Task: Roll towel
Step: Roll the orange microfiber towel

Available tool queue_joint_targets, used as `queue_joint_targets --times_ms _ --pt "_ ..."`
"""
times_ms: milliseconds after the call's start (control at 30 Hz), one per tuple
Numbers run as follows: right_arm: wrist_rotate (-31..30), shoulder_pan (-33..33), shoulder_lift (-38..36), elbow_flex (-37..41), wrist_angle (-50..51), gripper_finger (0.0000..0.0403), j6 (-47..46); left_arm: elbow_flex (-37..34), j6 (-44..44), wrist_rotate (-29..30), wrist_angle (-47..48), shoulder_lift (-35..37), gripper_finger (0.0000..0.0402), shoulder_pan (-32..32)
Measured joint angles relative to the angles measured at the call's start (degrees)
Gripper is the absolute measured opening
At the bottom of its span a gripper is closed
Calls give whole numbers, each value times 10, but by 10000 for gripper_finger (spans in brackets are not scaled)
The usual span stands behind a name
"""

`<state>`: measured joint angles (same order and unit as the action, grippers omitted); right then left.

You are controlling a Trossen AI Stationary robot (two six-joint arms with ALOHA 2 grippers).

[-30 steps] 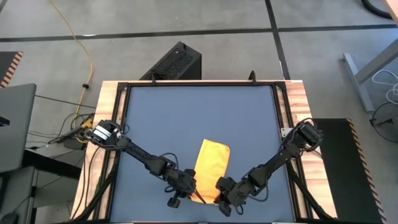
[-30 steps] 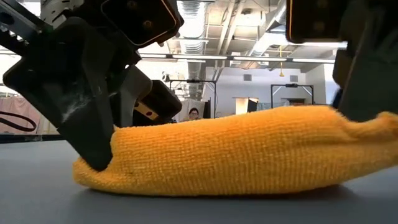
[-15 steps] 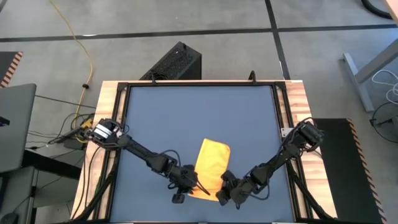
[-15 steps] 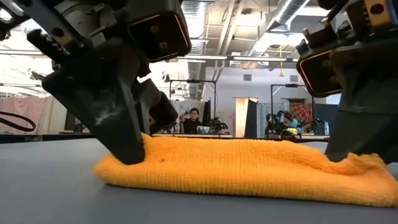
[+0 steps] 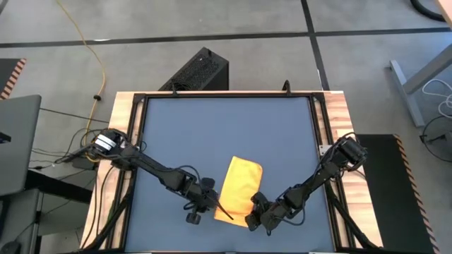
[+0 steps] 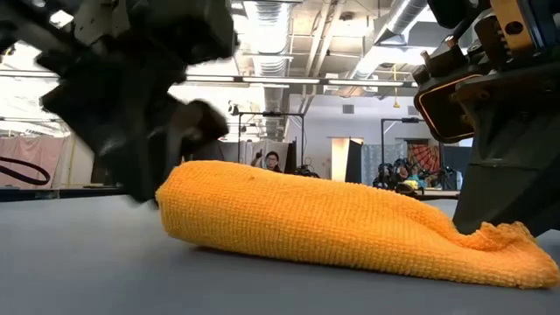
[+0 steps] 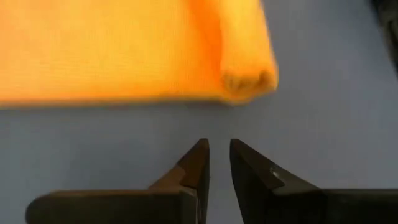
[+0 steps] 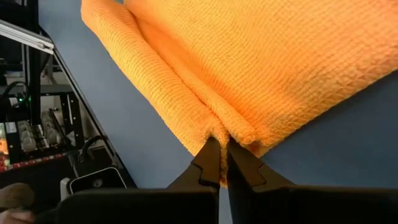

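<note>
With the towel [image 5: 240,189] corner pinched by the right gripper [image 5: 252,218] and the left gripper [image 7: 219,163] released with nothing between its fingers, the near roll should be kept tight.

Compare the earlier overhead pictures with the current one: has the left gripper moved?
Yes. The left gripper has backed off the towel, moving toward the table's left wooden edge; its fingers now grip nothing.

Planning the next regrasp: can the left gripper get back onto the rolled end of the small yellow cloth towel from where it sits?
Probably yes. The left gripper sits empty, slightly parted, with only bare blue tabletop before the towel's rolled end. The right gripper pinches the other corner.
</note>
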<state>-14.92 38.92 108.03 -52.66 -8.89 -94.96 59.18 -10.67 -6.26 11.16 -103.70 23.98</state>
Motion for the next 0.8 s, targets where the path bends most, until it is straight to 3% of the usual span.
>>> queue_joint_targets --times_ms 233,500,600,800 --pt "-2 0 0 0 2 27 2 2 112 31 -73 0 52 33" --pt "-4 0 0 0 8 27 4 2 157 136 -189 -2 52 54" --pt "-5 0 0 0 8 27 7 4 164 107 -254 -19 52 47" --pt "-5 -1 0 0 7 27 6 4 159 66 -292 -68 52 37"
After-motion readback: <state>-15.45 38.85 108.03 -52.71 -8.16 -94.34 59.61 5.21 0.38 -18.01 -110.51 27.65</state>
